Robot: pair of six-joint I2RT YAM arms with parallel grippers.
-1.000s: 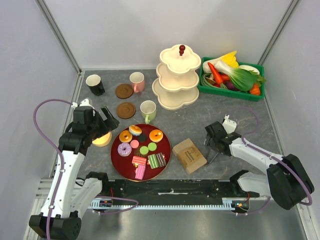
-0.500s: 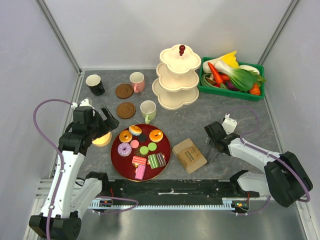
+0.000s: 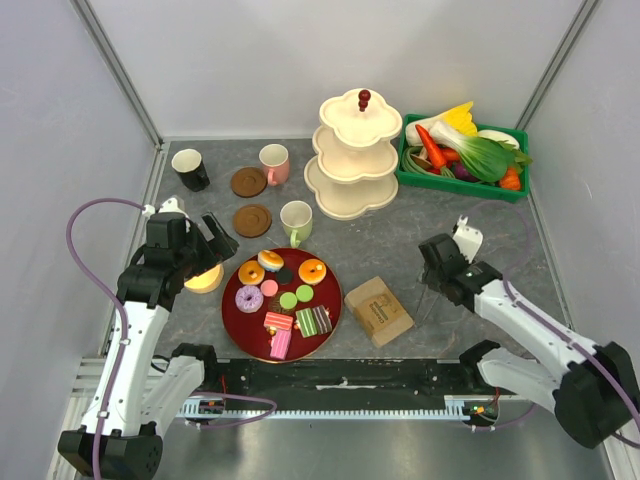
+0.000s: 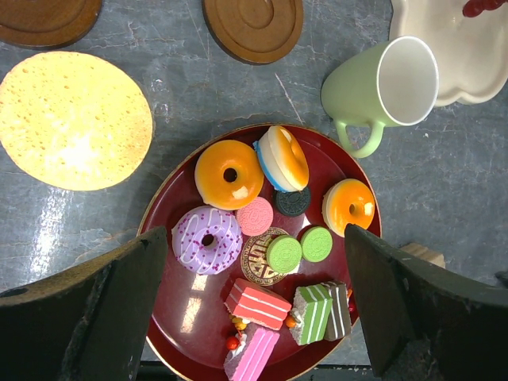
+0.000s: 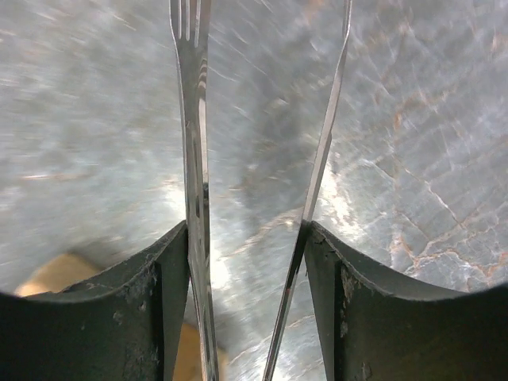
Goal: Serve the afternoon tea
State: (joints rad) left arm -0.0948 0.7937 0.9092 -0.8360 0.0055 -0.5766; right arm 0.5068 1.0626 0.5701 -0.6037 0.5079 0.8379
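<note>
Right now your left hand [image 3: 214,248] hangs over the left side of the surface with its fingers spread wide and nothing between them. Its camera looks down on the red plate [image 3: 230,318].

That plate sits by the near edge, left of the middle, and carries the pastries:
- 2 orange-iced donuts [image 4: 229,174]
- 1 purple donut [image 4: 206,239]
- a blue, white and orange macaron [image 4: 282,159] tipped on its edge
- 1 pink macaron [image 4: 255,216]
- 2 green macarons [image 4: 283,253]
- a dark round biscuit [image 4: 292,202]
- 4 striped cake slices [image 4: 258,304] on the plate's near side

A pale yellow disc [image 3: 203,279] lies just left of the plate, below your left hand. The pale-green mug [image 3: 297,220] stands just beyond the plate's far rim, handle toward it. 2 brown coasters [image 3: 252,220] lie to its left, and the pink mug [image 3: 274,162] stands just right of the farther one. The black mug [image 3: 190,168] is toward the far left corner.

The cream 3-tier stand [image 3: 352,155] is by the far edge near the middle, and the green crate [image 3: 460,190] of toy vegetables fills the far right corner. The tan block [image 3: 378,310] lies by the near edge, just right of the plate.

Your right hand [image 5: 246,238] is over the right half of the surface, between the tan block and the right edge. It is narrowed onto metal tongs [image 5: 194,119]: each thin arm lies against the inner face of 1 finger, and 1 arm ends in fork tines.
</note>
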